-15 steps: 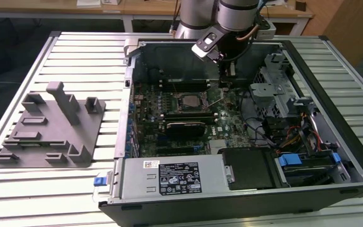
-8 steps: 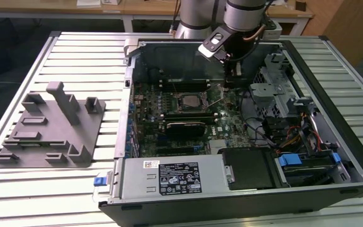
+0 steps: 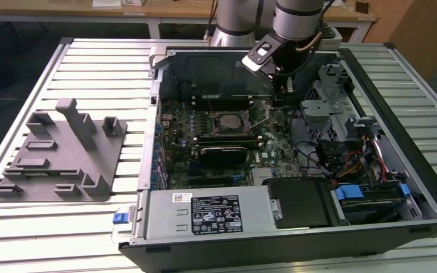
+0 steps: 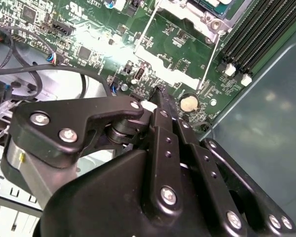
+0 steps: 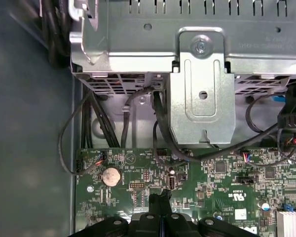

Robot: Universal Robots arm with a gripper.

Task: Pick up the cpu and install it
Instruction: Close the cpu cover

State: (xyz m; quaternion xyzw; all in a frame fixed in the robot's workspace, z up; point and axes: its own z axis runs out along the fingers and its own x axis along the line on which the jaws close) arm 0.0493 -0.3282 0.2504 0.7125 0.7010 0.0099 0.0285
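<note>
Gripper (image 5: 160, 196) (fingertips pinched together) points at the motherboard (image 5: 217, 182), near its coin cell (image 5: 110, 176), inside the case (image 3: 279, 250).

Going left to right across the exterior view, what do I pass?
Grey fixture → cpu in its socket → gripper → drive cage → case wall.

Exterior overview; 2 wrist close-ups, shared motherboard (image 5: 222, 182) (image 4: 89, 29)
</note>
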